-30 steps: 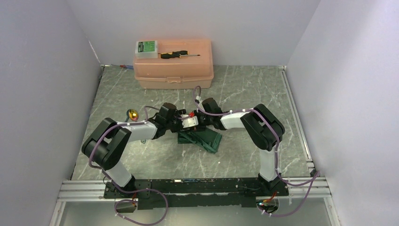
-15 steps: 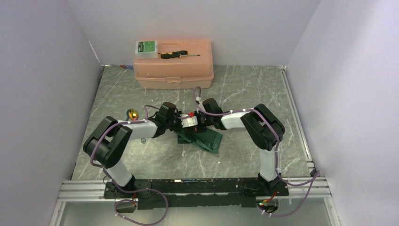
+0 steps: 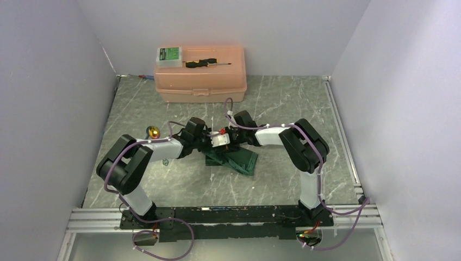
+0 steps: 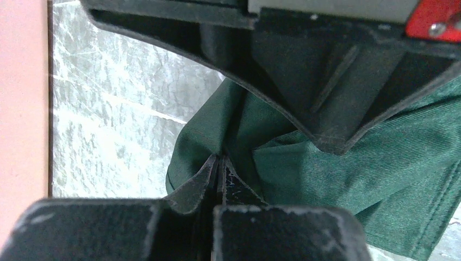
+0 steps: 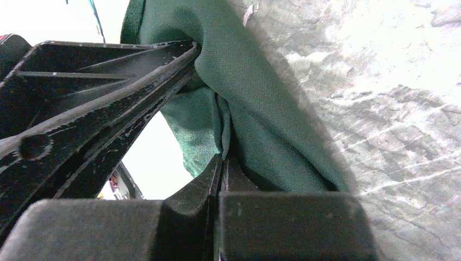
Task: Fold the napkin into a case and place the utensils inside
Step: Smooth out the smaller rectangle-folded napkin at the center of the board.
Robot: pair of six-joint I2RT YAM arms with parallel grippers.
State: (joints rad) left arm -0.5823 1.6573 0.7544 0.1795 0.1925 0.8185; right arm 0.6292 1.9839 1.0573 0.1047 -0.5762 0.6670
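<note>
Napkin (image 3: pixel 237 161) lies mid-table; I see left gripper (image 4: pixel 218 165) and right gripper (image 5: pixel 223 163) both clamped on its eleven o'clock edge.

From above, the left hand (image 4: pixel 217 163) and right hand (image 5: pixel 222 160) hide the pinched corner of the napkin (image 3: pixel 242 161), the wrist views crop it, and the handle of the gold-headed utensil (image 3: pixel 154 131) is too small to discern.

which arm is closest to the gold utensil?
The left arm: the gold-headed utensil lies just beyond its forearm, while the right arm sits across the napkin.
</note>
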